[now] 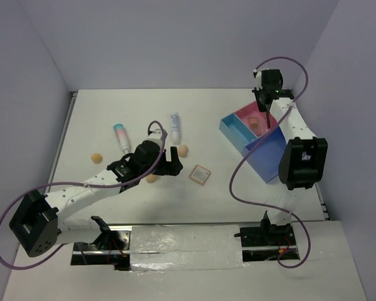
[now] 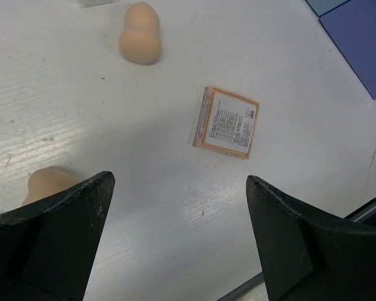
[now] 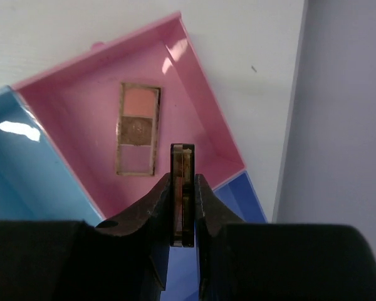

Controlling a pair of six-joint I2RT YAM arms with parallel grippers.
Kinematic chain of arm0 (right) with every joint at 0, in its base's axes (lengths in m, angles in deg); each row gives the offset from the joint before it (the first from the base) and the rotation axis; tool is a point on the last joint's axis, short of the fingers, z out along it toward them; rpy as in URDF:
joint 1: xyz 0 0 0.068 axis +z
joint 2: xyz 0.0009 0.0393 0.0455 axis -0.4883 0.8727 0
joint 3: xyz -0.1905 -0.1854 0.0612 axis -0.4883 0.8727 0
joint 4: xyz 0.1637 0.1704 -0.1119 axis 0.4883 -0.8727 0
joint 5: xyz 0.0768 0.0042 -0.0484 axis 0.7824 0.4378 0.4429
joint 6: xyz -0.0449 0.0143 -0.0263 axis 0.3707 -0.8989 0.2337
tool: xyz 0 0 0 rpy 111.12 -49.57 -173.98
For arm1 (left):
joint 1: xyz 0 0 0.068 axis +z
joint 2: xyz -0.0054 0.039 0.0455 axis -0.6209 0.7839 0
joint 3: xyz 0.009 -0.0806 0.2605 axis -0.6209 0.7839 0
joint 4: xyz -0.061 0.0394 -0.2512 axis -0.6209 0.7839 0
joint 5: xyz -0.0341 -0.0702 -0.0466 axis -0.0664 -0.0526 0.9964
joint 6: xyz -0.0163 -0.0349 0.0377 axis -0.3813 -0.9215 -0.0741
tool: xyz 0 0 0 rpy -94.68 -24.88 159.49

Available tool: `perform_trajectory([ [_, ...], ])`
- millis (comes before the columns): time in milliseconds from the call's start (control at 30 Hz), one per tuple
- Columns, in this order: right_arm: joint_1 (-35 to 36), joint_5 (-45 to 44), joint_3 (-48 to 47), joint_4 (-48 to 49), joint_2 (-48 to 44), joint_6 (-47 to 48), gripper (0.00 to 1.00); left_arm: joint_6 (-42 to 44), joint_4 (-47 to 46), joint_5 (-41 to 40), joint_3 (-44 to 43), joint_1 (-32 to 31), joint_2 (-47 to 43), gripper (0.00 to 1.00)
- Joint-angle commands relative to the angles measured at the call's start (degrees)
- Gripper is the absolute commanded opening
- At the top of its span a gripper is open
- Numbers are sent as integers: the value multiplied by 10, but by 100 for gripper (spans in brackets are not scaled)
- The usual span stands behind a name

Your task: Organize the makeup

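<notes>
Your right tool [image 3: 182, 190] clamps a thin brown eyeshadow palette [image 3: 182, 160] edge-on above the pink and blue plastic tray [image 3: 203, 110], while your left tool [image 2: 179, 200] gapes above the white table [image 2: 301, 106]

No wording can be read anywhere. In the left wrist view, centre right of the frame, an eyeshadow palette [image 2: 226, 122] lies with a white label [image 2: 233, 123] facing up, covered in dense lines of small dark print (too fine to make out a single word). In the top view, upper centre, the white tube [image 1: 174, 127] carries blue print, likewise illegible.
</notes>
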Motion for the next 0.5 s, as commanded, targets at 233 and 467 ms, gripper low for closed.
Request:
perform_trajectory([
  [233,-1,-19,9,14,45,19,46,-1,-27,20,0,3,-3,99],
  [467,-1,44,-15,-35,35,7,78,14,-34,40,-9,3,11,96],
])
